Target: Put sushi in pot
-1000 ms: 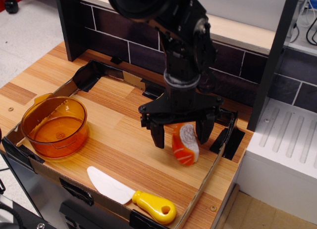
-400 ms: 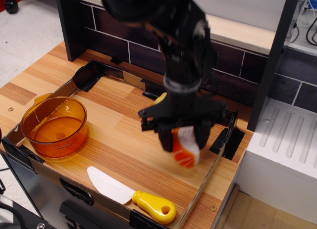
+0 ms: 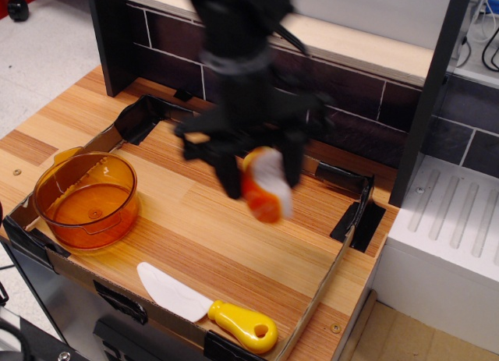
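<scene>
The sushi is an orange and white toy nigiri, held tilted in the air above the middle of the wooden board. My gripper is shut on the sushi, one black finger on each side. It is blurred by motion. The pot is a round translucent orange pot with small side handles. It stands at the left edge of the board, well left of and below the gripper, with nothing inside.
A toy knife with a white blade and yellow handle lies at the board's front edge. Low cardboard walls with black tape ring the board. A dark tiled back wall stands behind. A white appliance sits at the right.
My gripper has lifted the sushi off the board and carried it up and to the left, toward the pot. The pot and the knife have not moved.
</scene>
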Robot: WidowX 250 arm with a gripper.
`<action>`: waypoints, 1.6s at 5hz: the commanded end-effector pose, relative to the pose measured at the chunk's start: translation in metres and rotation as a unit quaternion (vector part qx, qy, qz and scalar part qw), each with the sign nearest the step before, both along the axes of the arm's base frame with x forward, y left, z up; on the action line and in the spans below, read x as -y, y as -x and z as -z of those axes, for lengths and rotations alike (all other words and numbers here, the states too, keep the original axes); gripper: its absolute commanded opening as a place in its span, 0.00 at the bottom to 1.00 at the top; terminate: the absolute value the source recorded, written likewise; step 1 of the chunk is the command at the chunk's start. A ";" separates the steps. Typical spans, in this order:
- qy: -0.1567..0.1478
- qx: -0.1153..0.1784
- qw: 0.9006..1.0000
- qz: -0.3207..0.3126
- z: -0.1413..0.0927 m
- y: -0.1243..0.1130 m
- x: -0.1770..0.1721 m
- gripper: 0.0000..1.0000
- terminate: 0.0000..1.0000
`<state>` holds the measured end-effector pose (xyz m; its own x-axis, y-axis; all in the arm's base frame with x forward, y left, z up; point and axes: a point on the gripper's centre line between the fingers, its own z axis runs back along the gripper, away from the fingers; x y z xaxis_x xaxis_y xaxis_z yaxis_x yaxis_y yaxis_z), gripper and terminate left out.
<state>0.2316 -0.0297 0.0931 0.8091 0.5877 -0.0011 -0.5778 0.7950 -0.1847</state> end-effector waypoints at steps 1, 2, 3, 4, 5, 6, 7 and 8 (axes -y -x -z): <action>0.030 -0.043 0.999 0.000 -0.028 0.028 -0.093 0.00 0.00; -0.001 -0.044 0.999 0.012 -0.017 0.032 -0.120 0.00 0.00; -0.031 -0.016 0.999 0.017 -0.008 0.031 -0.147 0.00 0.00; -0.048 -0.014 0.999 0.009 0.003 0.027 -0.155 0.00 0.00; -0.081 -0.030 0.996 0.013 0.023 0.024 -0.157 0.00 0.00; -0.090 -0.036 0.995 0.015 0.037 0.021 -0.156 0.00 0.00; -0.099 -0.037 0.994 0.013 0.044 0.021 -0.153 0.00 0.00; -0.110 -0.042 0.993 0.007 0.054 0.021 -0.153 1.00 0.00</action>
